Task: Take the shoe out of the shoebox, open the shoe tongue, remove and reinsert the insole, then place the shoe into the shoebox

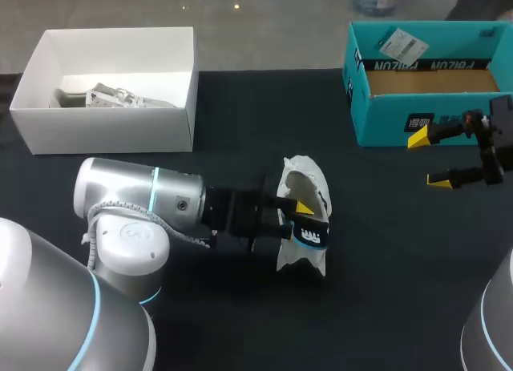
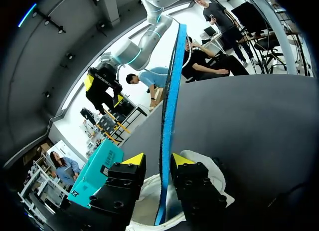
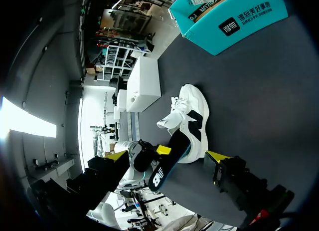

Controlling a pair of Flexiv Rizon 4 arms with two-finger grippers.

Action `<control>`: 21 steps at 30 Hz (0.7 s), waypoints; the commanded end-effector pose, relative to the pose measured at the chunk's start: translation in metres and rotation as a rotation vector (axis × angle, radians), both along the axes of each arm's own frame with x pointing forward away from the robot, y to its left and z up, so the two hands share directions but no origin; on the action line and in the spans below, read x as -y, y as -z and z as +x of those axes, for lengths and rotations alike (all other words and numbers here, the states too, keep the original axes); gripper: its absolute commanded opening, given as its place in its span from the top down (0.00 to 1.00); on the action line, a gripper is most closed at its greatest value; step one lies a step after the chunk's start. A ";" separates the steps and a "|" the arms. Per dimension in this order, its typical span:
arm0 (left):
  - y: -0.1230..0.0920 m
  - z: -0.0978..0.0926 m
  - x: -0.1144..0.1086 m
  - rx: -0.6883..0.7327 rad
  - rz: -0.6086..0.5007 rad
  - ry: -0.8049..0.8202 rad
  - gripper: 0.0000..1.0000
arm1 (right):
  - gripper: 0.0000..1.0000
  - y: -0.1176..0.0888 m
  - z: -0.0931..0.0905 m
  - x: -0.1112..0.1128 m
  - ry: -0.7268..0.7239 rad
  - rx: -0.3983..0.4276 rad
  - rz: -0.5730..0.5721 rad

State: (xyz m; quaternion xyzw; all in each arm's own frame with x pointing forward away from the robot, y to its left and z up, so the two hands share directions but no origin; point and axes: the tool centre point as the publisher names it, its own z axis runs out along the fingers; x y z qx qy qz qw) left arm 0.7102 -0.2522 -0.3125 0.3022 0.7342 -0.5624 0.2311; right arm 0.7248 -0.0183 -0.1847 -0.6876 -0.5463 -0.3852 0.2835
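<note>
Head view: a black-covered bench (image 1: pixel 240 106) carries two boxes along its far edge and one shoe near its middle.
Shoe: the white shoe (image 1: pixel 306 183) with black side markings stands on the bench about midway between the side edges, well apart from both boxes, its opening facing upward.
Insole: a dark insole (image 1: pixel 313 233) with a blue underside and a white mark sticks out of the shoe on the side toward the near edge. I cannot tell how much of it remains inside.
Left gripper: the left gripper (image 1: pixel 294 215) comes in from the left edge, lying low over the bench, and is opening around the insole. In the left wrist view the insole (image 2: pixel 169 116) stands on edge between the two yellow-tipped fingers (image 2: pixel 133 160), with the white shoe (image 2: pixel 212 166) just under them.
Right gripper: the right gripper (image 1: pixel 428 159) hangs near the right edge, just in front of the shoebox, fingers spread wide and holding nothing. In the right wrist view the shoe (image 3: pixel 192 114) lies ahead of its parted tips.
Shoebox: the teal shoebox (image 1: pixel 385 118) sits at the far right corner, open, with a bare brown floor and a paper tag at its back wall.
White box: an open white box (image 1: pixel 104 131) sits at the far left corner with pale, unclear items inside.
</note>
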 end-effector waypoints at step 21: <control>0.010 -0.007 -0.006 0.076 0.106 0.029 1.00 | 0.00 0.000 -0.001 -0.001 0.003 0.000 -0.003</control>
